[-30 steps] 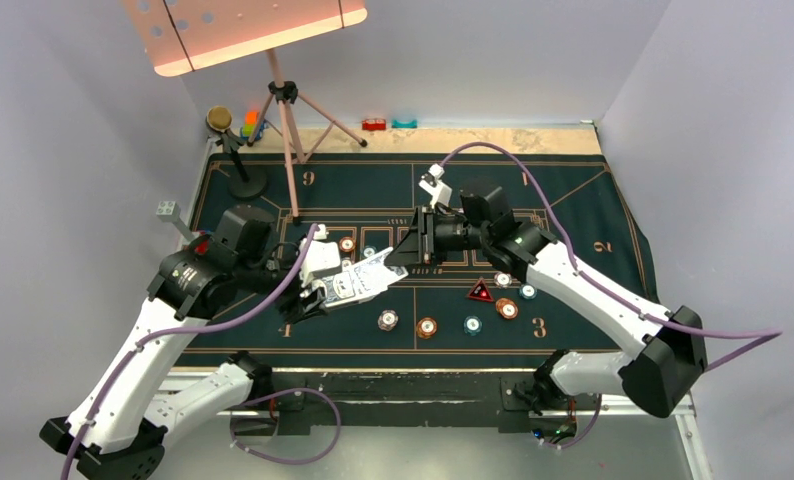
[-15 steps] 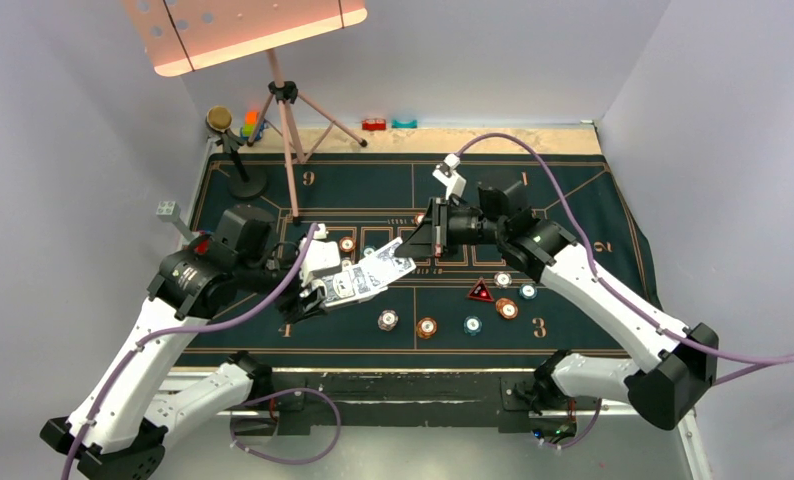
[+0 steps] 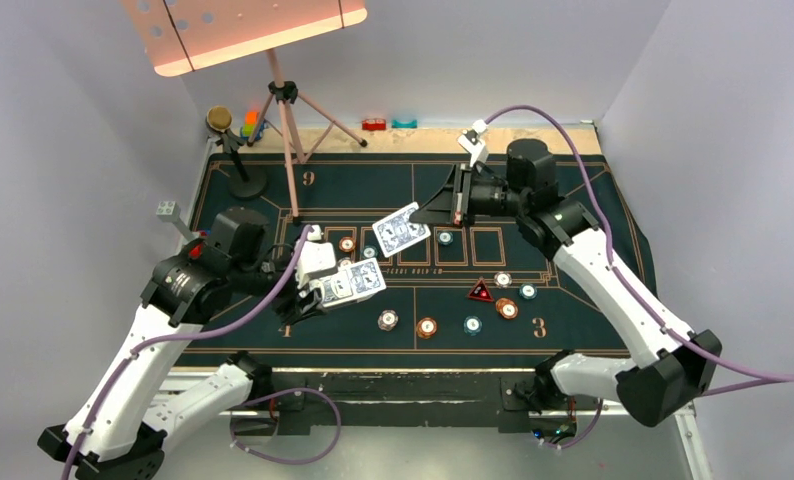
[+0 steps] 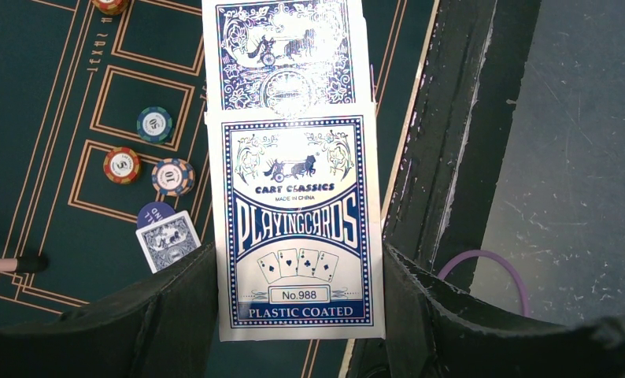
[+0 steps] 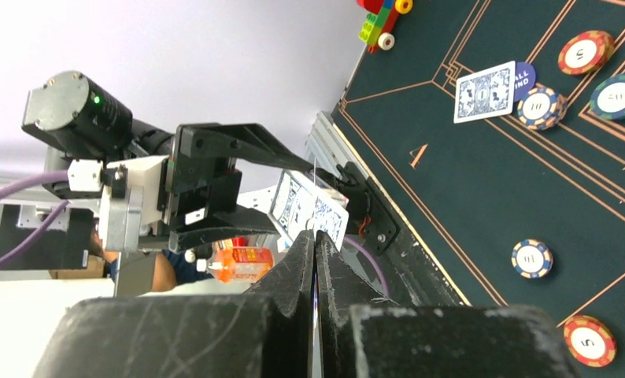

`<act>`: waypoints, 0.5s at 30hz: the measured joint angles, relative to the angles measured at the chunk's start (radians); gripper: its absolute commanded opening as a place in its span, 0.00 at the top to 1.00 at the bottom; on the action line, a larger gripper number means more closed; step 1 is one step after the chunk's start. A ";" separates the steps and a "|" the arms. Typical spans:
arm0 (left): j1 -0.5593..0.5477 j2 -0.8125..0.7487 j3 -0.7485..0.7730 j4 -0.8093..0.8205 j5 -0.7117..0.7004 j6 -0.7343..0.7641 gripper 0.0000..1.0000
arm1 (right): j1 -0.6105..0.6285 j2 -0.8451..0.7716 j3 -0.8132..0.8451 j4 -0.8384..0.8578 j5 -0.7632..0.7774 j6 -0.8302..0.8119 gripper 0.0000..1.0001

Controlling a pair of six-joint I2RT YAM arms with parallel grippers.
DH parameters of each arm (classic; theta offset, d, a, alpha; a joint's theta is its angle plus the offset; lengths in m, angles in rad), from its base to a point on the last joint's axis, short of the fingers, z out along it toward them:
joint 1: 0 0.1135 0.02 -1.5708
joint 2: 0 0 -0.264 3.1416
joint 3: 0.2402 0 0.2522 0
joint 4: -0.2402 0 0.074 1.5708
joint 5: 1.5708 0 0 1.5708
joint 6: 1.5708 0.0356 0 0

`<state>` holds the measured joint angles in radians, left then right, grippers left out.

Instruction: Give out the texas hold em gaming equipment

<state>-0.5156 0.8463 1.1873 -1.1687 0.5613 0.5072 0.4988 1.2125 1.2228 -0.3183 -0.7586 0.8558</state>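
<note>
My left gripper is shut on a blue-and-white box of playing cards, with patterned cards sticking out of its far end; it hangs over the mat's left front. The right gripper is shut on one playing card, lifted above the mat's middle; in the right wrist view that card is edge-on between the pads. Another card lies on the mat over a blue disc. Chips and a red triangular marker lie at the front right.
Dark green printed mat covers the table. A tripod with a pink panel and a small stand rise at the back left. Toy blocks sit near that corner. More chips lie by the mat's card boxes.
The right gripper has closed on a card at the deck, pulled it free and carried it up and toward the back right. The left gripper still holds the box in about the same place.
</note>
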 measured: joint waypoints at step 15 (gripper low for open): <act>0.000 -0.001 0.000 0.000 0.004 -0.001 1.00 | -0.161 0.373 0.162 0.045 0.003 -0.069 1.00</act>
<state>-0.5152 0.8452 1.1873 -1.1683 0.5655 0.5064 0.3378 1.5856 1.3849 -0.2729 -0.7559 0.7868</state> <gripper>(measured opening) 0.708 0.007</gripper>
